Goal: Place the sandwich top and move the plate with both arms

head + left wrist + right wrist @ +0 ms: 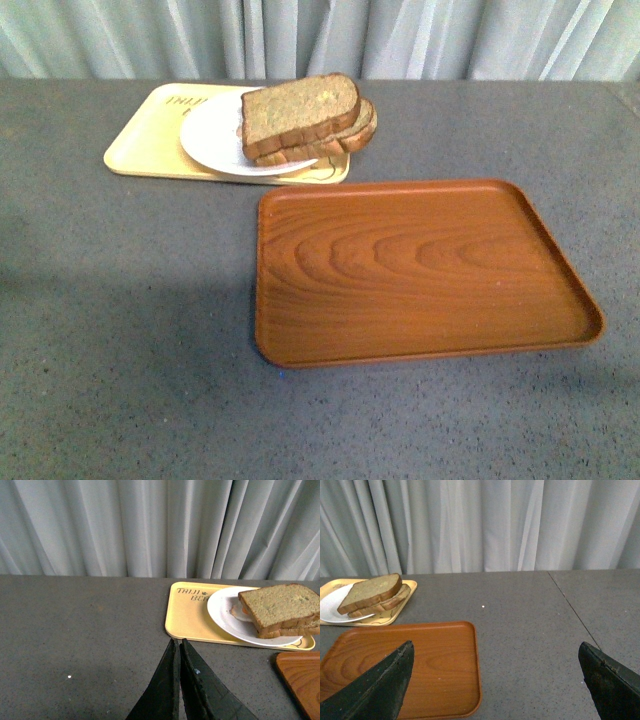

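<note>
You are looking at the sandwich top (300, 112) sitting on the lower slice (345, 142), the stack resting on the plate (212, 140), which is itself lying on the yellow tray (140, 150) at the far left of the grey table (120, 350). The stack is overhanging the plate's rim on the side nearest the wood-grain tray (420, 270), which is lying empty, just beside the yellow tray and closer to the robot. Judging by this layout, the bread placement is looking finished and the plate transfer is not yet started. Your left gripper (178, 647) is showing its fingers pressed together with nothing between them, pointing toward the yellow tray's near edge; your right gripper (495, 665) is standing spread wide and empty short of the wood-grain tray. Neither arm is appearing in the front view. You are risking several faults from here: the plate is shallow and smooth, so a one-sided or uneven lift is likely to tilt it and slide the overhanging slices off; fingers closing at the rim near the bread could be crushing or shifting the top slice; and dragging the plate could be pulling the light yellow tray along with it.
</note>
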{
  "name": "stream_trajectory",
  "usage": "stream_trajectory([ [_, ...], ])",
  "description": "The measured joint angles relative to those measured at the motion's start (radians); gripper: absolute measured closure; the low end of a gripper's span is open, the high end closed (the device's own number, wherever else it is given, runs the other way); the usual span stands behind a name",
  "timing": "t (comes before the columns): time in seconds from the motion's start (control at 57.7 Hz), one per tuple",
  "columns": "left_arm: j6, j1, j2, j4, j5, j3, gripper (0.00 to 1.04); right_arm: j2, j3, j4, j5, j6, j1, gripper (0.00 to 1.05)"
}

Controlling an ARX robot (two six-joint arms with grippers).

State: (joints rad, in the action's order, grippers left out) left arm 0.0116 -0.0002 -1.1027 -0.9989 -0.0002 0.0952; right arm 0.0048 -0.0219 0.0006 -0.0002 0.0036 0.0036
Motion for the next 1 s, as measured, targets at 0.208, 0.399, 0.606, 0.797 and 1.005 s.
stream_trajectory([
  [0.208,0.000,0.000,0.162,0.122,0.000,-0.046,1.03,0.000,0.000,0.000,0.000,0.000,0.000,0.09],
  [0.399,-0.001,0.000,0.309,0.243,0.000,-0.068,1.03,0.000,0.000,0.000,0.000,0.000,0.000,0.09],
  [0.606,-0.001,0.000,0.458,0.373,0.000,-0.079,1.03,0.000,0.000,0.000,0.000,0.000,0.000,0.09],
  [0.797,-0.001,0.000,0.583,0.487,0.000,-0.080,1.03,0.000,0.000,0.000,0.000,0.000,0.000,0.09],
  [1.005,-0.001,0.000,0.692,0.590,0.000,-0.080,1.03,0.000,0.000,0.000,0.000,0.000,0.000,0.09],
])
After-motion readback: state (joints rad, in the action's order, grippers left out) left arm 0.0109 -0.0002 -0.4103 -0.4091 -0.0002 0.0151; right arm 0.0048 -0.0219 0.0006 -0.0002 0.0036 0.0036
